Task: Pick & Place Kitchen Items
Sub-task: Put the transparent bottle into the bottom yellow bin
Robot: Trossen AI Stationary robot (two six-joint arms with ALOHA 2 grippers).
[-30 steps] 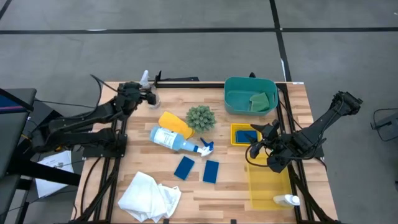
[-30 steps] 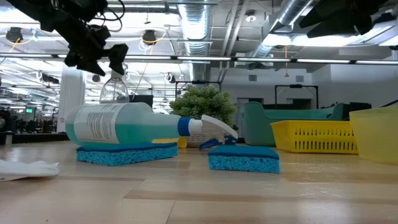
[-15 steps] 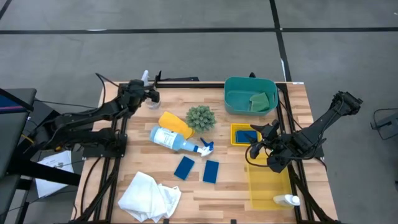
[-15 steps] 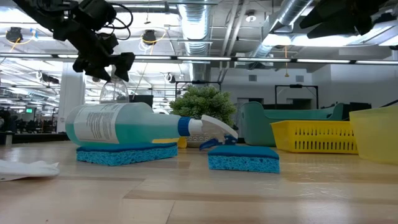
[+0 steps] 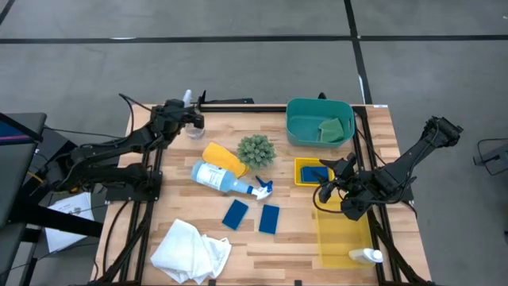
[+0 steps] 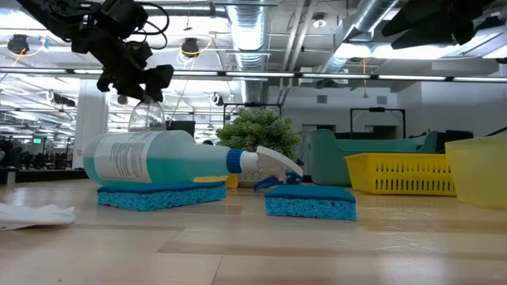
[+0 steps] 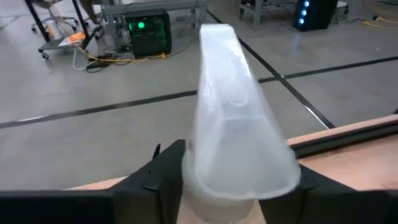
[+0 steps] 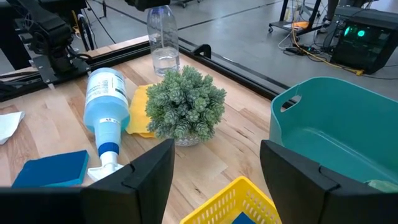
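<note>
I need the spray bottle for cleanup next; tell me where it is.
In the high view the spray bottle lies on its side near the table's middle, just below the yellow sponge and beside the green plant ball, its blue trigger toward two blue sponges.

Wooden table (image 5: 294, 230). Far edge: clear bottle (image 5: 194, 127), teal bin (image 5: 305, 131). Centre: yellow sponge (image 5: 221, 153), plant ball (image 5: 255, 149), spray bottle (image 5: 218, 176) lying flat, two blue sponges (image 5: 235, 214). Near-left corner: white cloth (image 5: 190, 250). Right edge: yellow bins (image 5: 340, 238).

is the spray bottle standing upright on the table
No, the spray bottle lies on its side on the table, beside the yellow sponge.
</note>
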